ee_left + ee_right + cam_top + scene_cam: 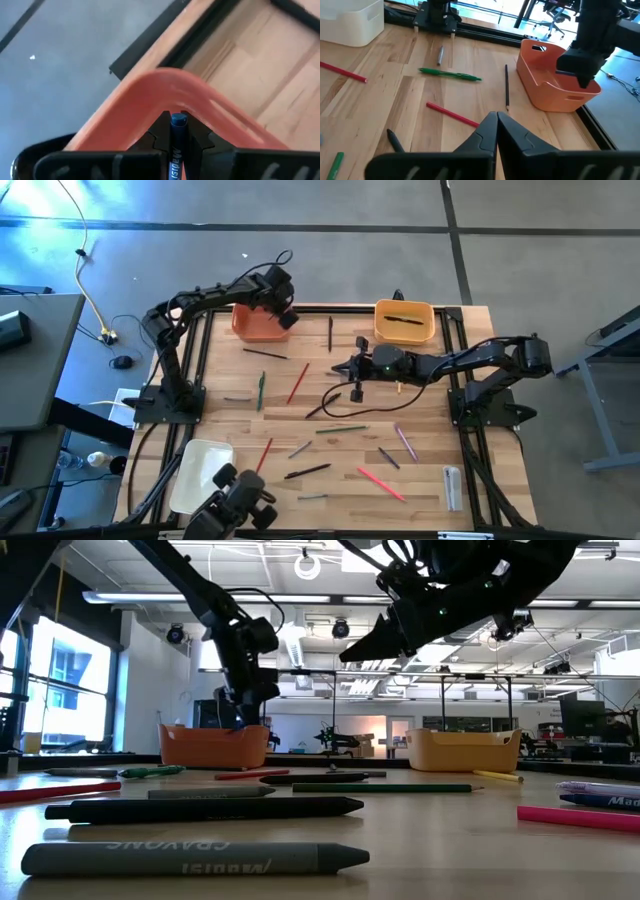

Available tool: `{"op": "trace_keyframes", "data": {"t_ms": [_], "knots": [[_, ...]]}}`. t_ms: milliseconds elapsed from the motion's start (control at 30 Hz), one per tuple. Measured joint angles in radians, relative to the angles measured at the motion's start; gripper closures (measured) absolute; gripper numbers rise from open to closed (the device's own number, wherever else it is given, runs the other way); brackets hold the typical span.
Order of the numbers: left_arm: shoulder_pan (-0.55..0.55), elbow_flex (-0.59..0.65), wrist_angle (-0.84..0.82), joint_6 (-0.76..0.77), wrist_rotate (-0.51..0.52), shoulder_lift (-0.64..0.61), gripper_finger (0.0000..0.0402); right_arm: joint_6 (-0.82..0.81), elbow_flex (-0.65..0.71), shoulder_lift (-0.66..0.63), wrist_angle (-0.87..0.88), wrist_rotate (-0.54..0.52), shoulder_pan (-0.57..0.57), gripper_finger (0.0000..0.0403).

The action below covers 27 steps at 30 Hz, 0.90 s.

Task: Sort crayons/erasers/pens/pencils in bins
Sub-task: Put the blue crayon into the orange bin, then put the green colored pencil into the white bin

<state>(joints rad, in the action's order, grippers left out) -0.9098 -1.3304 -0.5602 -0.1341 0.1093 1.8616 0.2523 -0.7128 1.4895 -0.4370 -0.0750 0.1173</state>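
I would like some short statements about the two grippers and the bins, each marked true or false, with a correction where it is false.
1. The left gripper holds a blue crayon above the orange bin. True.
2. The right gripper is open wide. False: its fingers are shut together, with nothing between them.
3. The yellow-orange bin is empty. False: a dark pen lies in it.
4. The white bin stands at the near left corner of the table, far from the other two bins. True.
5. The right gripper is over the white bin. False: it hangs over the middle of the table.
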Motion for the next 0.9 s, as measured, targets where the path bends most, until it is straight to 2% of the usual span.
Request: {"op": "trace_keyframes", "data": {"t_ms": [467,900], "knots": [[-0.007,0.015,-0.031,-0.001,-0.02,0.0,0.0395,0.0,0.0,0.0,0.0,0.014,0.0,0.0403],[-0.005,-0.011,-0.036,-0.006,-0.021,-0.003,0.0327,0.0,0.0,0.0,0.0,0.015,0.0,0.0403]]}}
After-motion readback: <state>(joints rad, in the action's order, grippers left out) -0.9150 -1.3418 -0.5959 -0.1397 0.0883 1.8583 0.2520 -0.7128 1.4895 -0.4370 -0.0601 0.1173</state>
